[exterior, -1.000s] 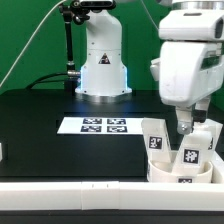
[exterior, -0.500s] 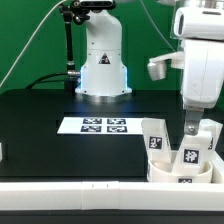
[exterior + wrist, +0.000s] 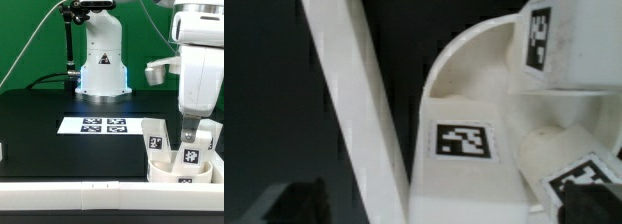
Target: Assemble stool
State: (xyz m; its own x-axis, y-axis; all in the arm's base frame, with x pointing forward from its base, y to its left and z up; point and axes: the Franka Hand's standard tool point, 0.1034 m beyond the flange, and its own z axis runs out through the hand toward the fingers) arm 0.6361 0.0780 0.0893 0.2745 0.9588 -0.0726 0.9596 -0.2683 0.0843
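The white round seat (image 3: 180, 172) lies at the exterior view's lower right, against the long white rail. Three short white legs with black-and-white tags stand on it: one on the exterior view's left (image 3: 153, 136), one in the middle (image 3: 192, 155), one on the right (image 3: 209, 136). My gripper (image 3: 189, 130) hangs just above the middle leg, between the other two. In the wrist view the legs inside the seat's curved rim carry tags. The dark fingertips (image 3: 295, 200) stand wide apart and hold nothing.
The marker board (image 3: 103, 125) lies mid-table on the black mat. The long white rail (image 3: 80, 187) runs along the front edge and shows in the wrist view (image 3: 367, 110) next to the seat. The robot base (image 3: 102, 70) stands at the back.
The arm has shifted toward the exterior view's left and turned, then dropped slightly over the legs. The seat and legs have not moved.
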